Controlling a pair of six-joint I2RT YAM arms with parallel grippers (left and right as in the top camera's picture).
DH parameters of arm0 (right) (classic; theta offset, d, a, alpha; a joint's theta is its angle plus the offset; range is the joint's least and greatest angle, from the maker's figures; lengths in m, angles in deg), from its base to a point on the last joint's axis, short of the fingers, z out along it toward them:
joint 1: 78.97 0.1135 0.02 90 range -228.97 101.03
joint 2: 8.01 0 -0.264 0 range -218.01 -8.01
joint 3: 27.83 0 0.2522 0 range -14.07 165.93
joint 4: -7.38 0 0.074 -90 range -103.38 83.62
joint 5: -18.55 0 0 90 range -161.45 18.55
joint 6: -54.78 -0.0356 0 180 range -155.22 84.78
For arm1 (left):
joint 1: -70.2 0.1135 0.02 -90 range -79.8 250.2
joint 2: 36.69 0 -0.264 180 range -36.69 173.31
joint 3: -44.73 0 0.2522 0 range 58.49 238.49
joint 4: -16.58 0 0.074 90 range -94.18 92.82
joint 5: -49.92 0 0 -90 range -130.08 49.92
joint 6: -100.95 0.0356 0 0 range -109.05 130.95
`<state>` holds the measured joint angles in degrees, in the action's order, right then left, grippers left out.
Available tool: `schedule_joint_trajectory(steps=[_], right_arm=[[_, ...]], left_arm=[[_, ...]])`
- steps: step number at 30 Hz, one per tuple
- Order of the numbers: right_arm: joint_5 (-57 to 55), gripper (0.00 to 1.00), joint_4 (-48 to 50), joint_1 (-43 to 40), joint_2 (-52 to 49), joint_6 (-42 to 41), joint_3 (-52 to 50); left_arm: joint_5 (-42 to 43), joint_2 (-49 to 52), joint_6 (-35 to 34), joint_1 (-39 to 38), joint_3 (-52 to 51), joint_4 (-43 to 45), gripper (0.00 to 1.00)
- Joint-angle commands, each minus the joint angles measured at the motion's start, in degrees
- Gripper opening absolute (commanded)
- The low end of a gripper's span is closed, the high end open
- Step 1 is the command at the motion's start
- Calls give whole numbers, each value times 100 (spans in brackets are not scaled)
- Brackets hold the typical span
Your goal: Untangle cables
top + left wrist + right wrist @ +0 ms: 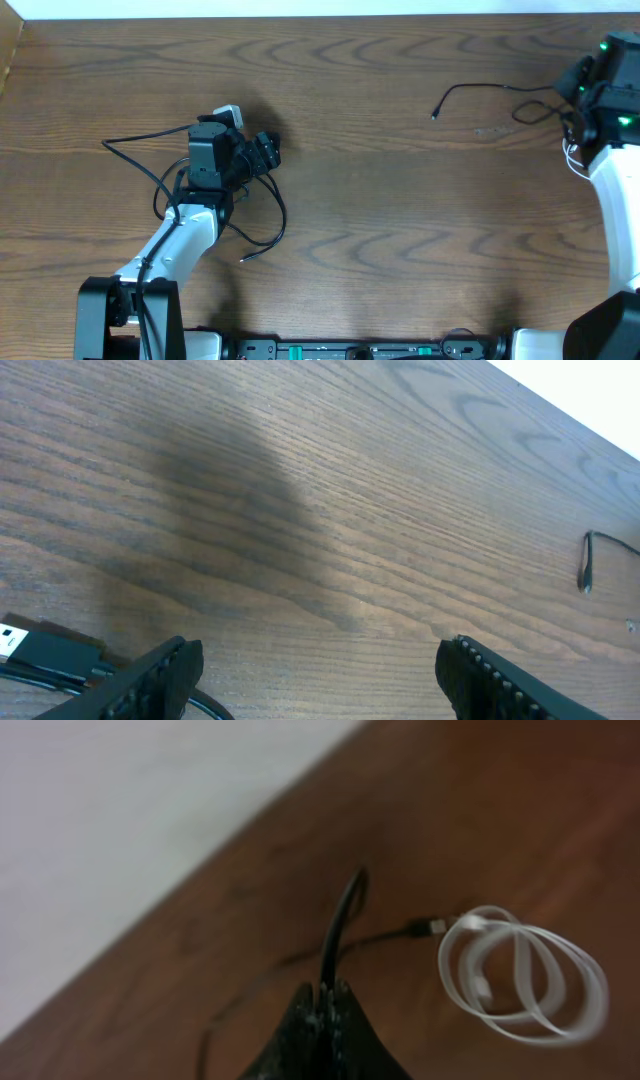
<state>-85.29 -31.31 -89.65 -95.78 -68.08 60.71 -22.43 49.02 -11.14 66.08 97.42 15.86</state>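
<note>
One black cable [262,205] loops on the table around my left arm, its free end near the front. A USB plug [40,647] of it lies beside the left finger. My left gripper [320,652] [262,152] stands open over bare wood, with nothing between its fingers. A second black cable [480,89] runs from its plug end at mid-table to the far right, where my right gripper [327,992] [580,97] is shut on it [342,925]. The white cable [523,977] lies coiled just in front of that gripper and is seen as a thin loop [573,160] from above.
The wooden table [400,220] ends at a white wall strip [320,8] along the back. The right arm [615,200] stands along the right edge. A dark rail [360,350] runs along the front edge between the arm bases.
</note>
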Motion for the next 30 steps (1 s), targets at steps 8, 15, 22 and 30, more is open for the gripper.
schedule_joint_trajectory(steps=[8, 15, 22, 30], right_arm=[[-98, 52, -647, -581, -11, -184, 7], [577, 66, -704, -573, -11, -184, -55], [1305, 54, -612, -514, -13, -184, -511], [1617, 29, 109, -109, -13, -186, -1460]], left_arm=[[-59, -83, 55, 24, 94, -13, 80], [-61, -83, 55, 24, 94, -13, 79], [-61, -83, 55, 24, 94, -13, 92], [-66, -83, 55, 24, 94, -11, 88]])
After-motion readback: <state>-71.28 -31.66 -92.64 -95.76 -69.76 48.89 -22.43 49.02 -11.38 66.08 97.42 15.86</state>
